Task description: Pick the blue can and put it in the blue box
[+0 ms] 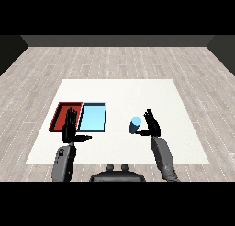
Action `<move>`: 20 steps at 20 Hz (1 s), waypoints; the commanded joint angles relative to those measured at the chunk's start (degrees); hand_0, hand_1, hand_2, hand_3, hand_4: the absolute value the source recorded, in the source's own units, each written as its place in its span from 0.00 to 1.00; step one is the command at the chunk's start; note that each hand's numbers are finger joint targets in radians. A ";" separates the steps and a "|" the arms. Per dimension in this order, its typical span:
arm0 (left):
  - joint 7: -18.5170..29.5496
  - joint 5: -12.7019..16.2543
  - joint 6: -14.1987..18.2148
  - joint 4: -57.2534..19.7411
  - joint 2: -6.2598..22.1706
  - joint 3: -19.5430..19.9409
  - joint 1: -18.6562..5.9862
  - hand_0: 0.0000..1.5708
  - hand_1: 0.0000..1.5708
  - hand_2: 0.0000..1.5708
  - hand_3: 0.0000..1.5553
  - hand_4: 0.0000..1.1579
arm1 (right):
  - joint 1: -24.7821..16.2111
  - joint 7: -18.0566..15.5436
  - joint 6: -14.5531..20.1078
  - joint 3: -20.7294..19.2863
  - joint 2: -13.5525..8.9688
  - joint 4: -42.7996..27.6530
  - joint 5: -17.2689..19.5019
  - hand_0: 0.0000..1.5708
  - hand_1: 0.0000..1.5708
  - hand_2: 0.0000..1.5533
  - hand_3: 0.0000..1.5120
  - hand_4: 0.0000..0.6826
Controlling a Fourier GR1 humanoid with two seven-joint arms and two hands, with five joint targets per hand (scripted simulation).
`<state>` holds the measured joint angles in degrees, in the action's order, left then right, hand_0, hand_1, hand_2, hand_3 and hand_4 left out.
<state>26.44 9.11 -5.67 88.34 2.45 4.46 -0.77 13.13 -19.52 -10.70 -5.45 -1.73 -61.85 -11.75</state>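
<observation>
The blue can point(134, 125), upright on the white desk point(119, 92) right of the blue tray point(93, 117), looks light, stiff and smooth-sided, best clasped mid-body by the right robot hand point(152, 125), spread just beside it, while the left robot hand point(70, 127) hangs open.

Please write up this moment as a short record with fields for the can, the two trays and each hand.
blue can: upright on the white table, right of both trays, in neither
light blue tray: holds nothing, beside the red tray
red tray: leftmost, partly hidden by the left hand
right hand: open, just right of the can, not curled round it
left hand: open, fingers straight, raised in front of the red tray
task state: can not yet picked
</observation>
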 commanded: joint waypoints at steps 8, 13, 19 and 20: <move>-1.42 0.63 1.01 -1.12 0.29 0.88 -3.26 0.00 0.00 0.00 0.00 0.00 | 6.92 -1.06 1.35 -0.64 0.81 7.12 -1.50 0.00 0.00 0.00 0.00 0.00; -4.05 0.93 0.70 5.31 -0.20 -0.76 1.80 0.00 0.00 0.00 0.00 0.00 | 2.24 -3.05 1.85 3.84 1.70 5.22 0.72 0.00 0.00 0.00 0.00 0.00; -1.56 -0.05 0.49 2.05 -0.07 -0.41 0.69 0.00 0.00 0.00 0.00 0.00 | 7.60 -4.30 4.81 5.10 1.71 11.43 -3.36 0.00 0.00 0.00 0.00 0.00; 0.79 -2.02 2.21 0.11 -1.30 -1.16 0.15 0.00 0.00 0.00 0.00 0.00 | 6.39 -1.51 3.95 4.29 1.72 6.26 -2.40 0.00 0.00 0.00 0.00 0.00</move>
<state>24.84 8.71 -4.43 90.75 2.32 4.14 -0.58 17.70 -21.58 -7.62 -1.54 -0.19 -55.55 -13.50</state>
